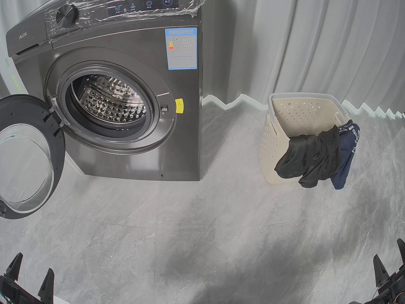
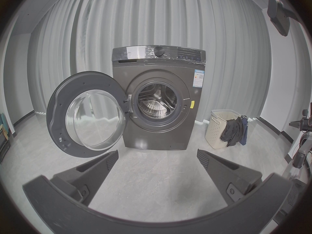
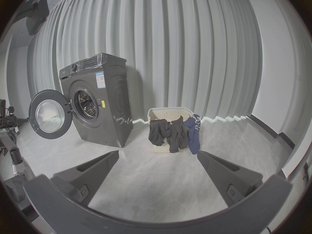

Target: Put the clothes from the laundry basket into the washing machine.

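A grey washing machine stands at the left with its round door swung open and the steel drum bare inside. A cream laundry basket stands on the floor to its right. A black garment and a dark blue garment hang over the basket's near rim. My left gripper is open low at the near left, far from both. My right gripper is open at the near right, well short of the basket. Nothing is between either pair of fingers.
Pale curtains run along the back behind the machine and basket. Grey tiled floor stretches between me and both. The open door juts out toward the left side.
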Available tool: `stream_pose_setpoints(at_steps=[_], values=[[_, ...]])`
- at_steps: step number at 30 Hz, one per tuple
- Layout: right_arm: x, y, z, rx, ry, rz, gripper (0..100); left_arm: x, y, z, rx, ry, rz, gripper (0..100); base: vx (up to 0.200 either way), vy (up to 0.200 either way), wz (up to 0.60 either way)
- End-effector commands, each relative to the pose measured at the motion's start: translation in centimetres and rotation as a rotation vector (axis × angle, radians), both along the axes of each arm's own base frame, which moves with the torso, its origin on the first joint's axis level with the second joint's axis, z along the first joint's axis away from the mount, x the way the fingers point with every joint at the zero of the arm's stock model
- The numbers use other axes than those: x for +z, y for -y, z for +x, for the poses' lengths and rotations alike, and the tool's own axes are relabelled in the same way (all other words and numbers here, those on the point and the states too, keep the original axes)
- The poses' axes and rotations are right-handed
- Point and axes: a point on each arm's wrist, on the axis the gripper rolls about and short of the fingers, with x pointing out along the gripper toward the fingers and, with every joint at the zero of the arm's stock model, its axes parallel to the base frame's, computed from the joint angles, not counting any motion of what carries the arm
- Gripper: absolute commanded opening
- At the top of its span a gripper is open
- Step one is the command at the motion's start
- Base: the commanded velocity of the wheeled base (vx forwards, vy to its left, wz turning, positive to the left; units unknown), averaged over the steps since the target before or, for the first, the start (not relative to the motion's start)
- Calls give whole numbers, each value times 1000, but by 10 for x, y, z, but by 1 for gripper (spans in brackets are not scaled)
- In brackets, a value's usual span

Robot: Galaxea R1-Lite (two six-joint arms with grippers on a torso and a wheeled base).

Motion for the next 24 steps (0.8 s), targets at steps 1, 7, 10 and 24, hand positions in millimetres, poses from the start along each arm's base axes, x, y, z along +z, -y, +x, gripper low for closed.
stream_pose_setpoints(at_steps=[1,7,10,24], values=[[-5,0,0,1,-2,-1,100,-4,0,0,0,2,0,100,0,-200,0],[-5,0,0,1,-2,-1,100,-4,0,0,0,2,3,100,0,-200,0],[-5,0,0,1,-2,-1,100,-4,0,0,0,2,3,100,0,-200,0],[-5,0,0,3,-2,-1,100,-4,0,0,0,2,4,100,0,-100,0]])
